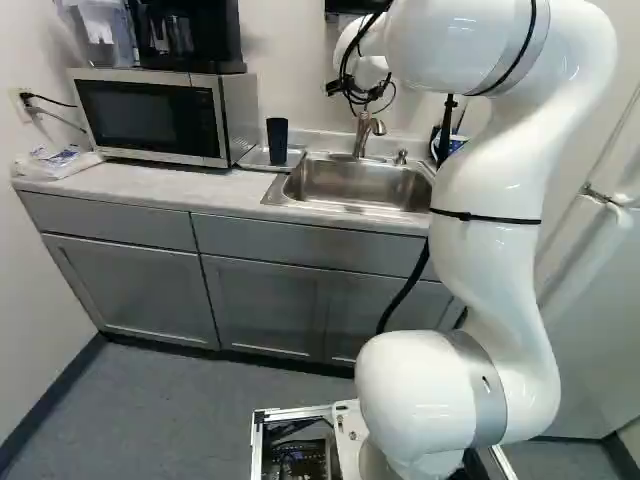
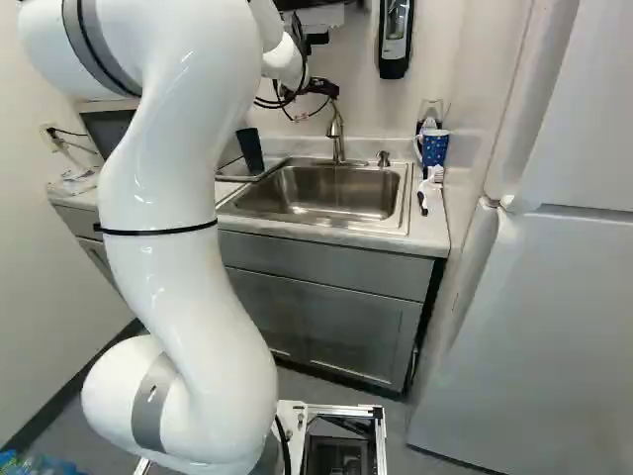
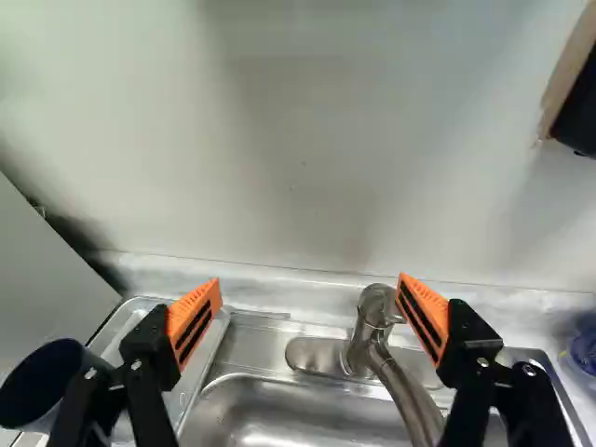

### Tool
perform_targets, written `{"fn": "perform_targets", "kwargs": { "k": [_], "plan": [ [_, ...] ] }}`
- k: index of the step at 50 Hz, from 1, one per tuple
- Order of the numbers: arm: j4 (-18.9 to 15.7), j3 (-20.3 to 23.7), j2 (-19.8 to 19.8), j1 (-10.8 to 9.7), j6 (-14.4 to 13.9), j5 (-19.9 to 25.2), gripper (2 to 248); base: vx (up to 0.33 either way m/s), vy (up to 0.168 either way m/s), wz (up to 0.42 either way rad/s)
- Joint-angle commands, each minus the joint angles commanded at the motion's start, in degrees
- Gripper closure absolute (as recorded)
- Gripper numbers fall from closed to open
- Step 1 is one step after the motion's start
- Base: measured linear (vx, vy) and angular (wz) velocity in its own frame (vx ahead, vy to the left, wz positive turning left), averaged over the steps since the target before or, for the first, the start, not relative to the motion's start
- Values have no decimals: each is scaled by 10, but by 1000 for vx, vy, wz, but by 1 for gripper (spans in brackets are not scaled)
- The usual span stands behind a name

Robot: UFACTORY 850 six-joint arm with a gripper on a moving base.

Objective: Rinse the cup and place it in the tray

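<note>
White, jointed robot arm (image 2: 188, 297) fills the left half of the right base view, right of middle in the left base view. White fridge (image 2: 544, 307) takes the right side of the right base view. Grey panelled cabinets (image 1: 265, 300) run across the middle of the left base view, under a pale worktop (image 1: 150, 187). Silver and black microwave (image 1: 150, 115) on the worktop, upper left of that view; black appliance (image 1: 200, 35) on top of it. Rectangular stainless steel sink (image 1: 350, 185) set in the worktop, upper middle. Shallow rectangular tray (image 1: 256, 158) between microwave and sink. Black gripper (image 2: 321, 87) near the tap, upper middle of the right base view. Jaws wide apart, nothing gripped; wrist view has the orange pads (image 3: 197, 321) well separated. Curved brushed-metal tap (image 3: 400, 382) shows between the fingers in that view. Dark blue, straight-sided cup (image 1: 277, 140) is upright on the tray, upper left of middle in the left base view; outside the jaws, beside one finger in the wrist view. Blue patterned mug (image 2: 433, 148) on the worktop right of the sink, upper right of the right base view.
</note>
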Motion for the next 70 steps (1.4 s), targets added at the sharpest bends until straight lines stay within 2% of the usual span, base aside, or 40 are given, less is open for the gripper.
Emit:
{"fn": "perform_targets", "kwargs": {
  "k": [22, 32, 49, 70],
  "plan": [
    [0, 1, 1, 0, 0, -7, 3, 0, 0, 0],
    [0, 6, 5, 2, 0, 7, 3, 0, 0, 0],
    [0, 40, 34, 21, 0, 59, 3, 0, 0, 0],
    [0, 96, 83, 40, 0, 60, 3, 0, 0, 0]
  ]
}}
